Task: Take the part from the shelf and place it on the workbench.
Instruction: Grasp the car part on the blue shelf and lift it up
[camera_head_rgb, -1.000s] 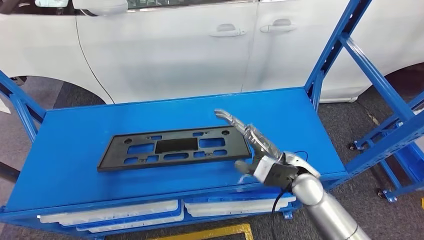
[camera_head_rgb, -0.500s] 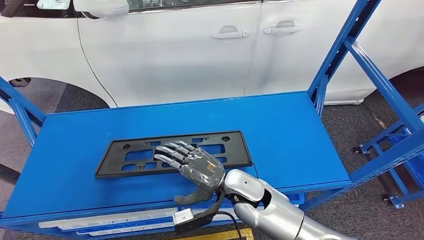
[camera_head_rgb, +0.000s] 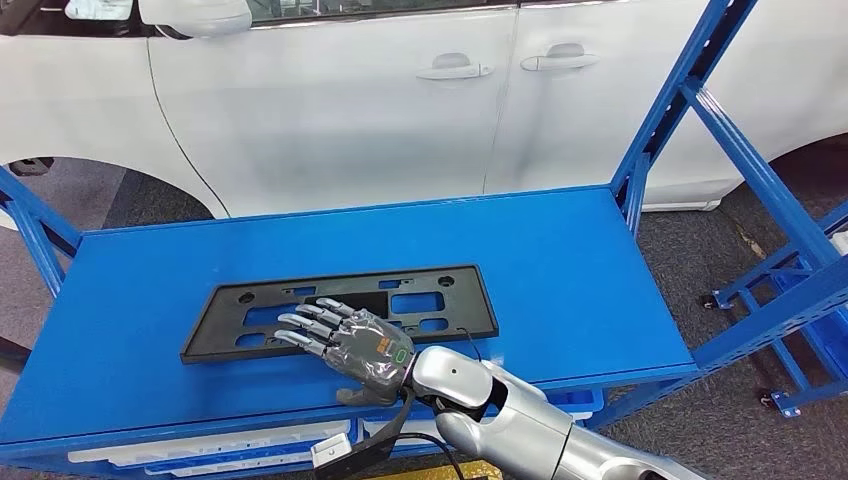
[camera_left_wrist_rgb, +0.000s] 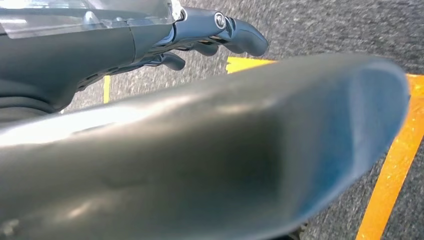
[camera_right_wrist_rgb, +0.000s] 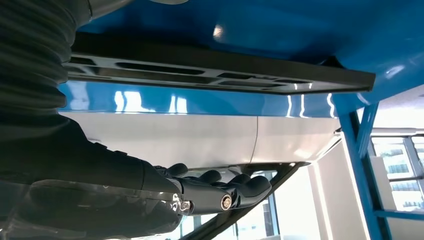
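While the black part (camera_head_rgb: 340, 310), a long flat plastic frame with rectangular cut-outs, lies flat on the blue shelf (camera_head_rgb: 580, 260), the right robot hand (camera_head_rgb: 345, 345) hovers over its near left portion with the palm turned down. Its fingers (camera_head_rgb: 310, 322) are spread apart and stretched forward across the frame, and the thumb (camera_head_rgb: 360, 396) hangs off the near side, over bare blue surface; nothing is grasped, so this robot hand is released, though whether the fingertips actually touch the plastic cannot be told. In the right wrist view the part (camera_right_wrist_rgb: 220, 75) appears as a thin dark slab lying on the glossy blue surface, with the dark fingers (camera_right_wrist_rgb: 225, 192) held apart from it. The silver right forearm (camera_head_rgb: 530, 425) comes in from the lower edge of the head view, crossing the shelf's front rim. In the left wrist view the left robot hand (camera_left_wrist_rgb: 200, 35) hangs over grey carpet (camera_left_wrist_rgb: 325, 25) marked with yellow floor lines (camera_left_wrist_rgb: 395, 175); its dark fingers curl loosely with nothing between them. Behind the shelf stands a white car (camera_head_rgb: 400, 90), its door handles facing the shelf, and blue upright struts (camera_head_rgb: 670, 100) rise at the right.
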